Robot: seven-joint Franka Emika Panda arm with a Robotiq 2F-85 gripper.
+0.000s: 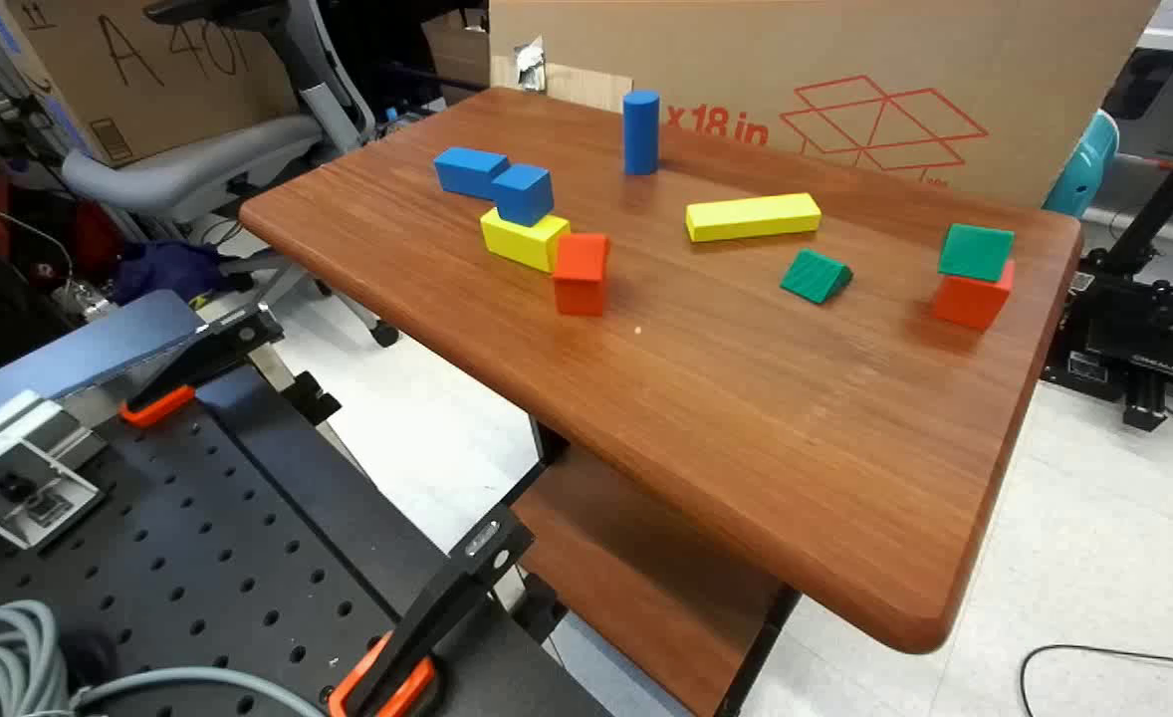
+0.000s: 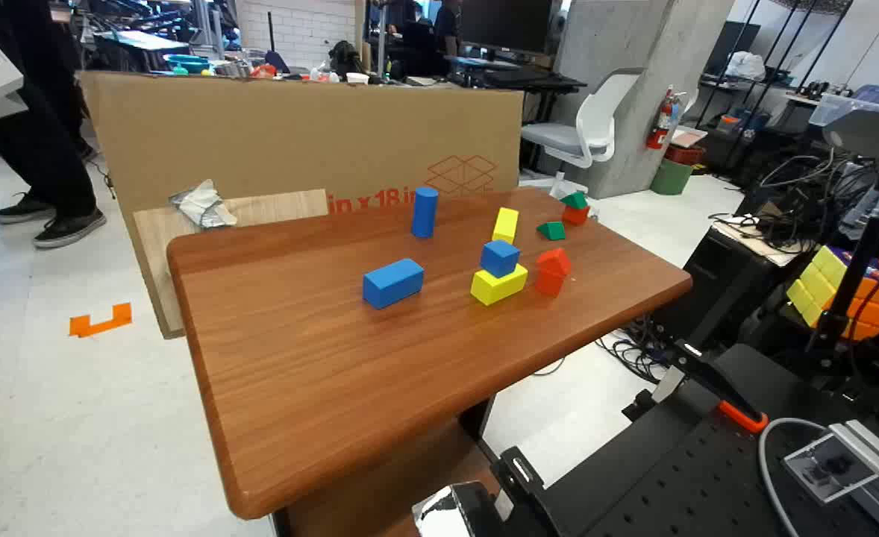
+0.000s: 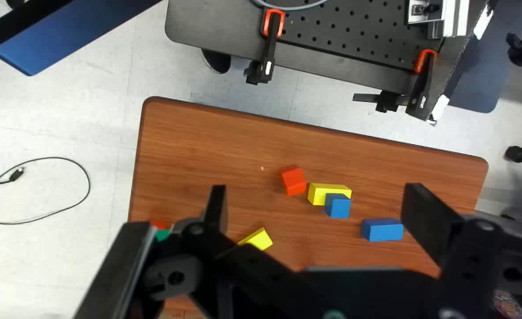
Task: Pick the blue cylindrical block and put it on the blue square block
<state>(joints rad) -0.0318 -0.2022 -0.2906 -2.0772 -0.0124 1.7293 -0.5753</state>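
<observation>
The blue cylindrical block (image 1: 640, 132) stands upright near the far edge of the wooden table, by the cardboard; it also shows in an exterior view (image 2: 424, 212). In the wrist view it is hidden behind the gripper body. The blue square block (image 1: 524, 194) sits on top of a yellow block (image 1: 519, 242). It shows in an exterior view (image 2: 500, 258) and in the wrist view (image 3: 337, 206). My gripper (image 3: 317, 195) shows only in the wrist view, high above the table. Its fingers are wide apart with nothing held between them. No arm shows in either exterior view.
A longer blue block (image 1: 470, 171) lies beside the blue-and-yellow stack. A red stack (image 1: 581, 274) stands on its other side. A long yellow block (image 1: 754, 217), a green wedge (image 1: 817, 276) and a green-on-red stack (image 1: 975, 274) are farther along. Cardboard (image 1: 726, 60) stands behind the table.
</observation>
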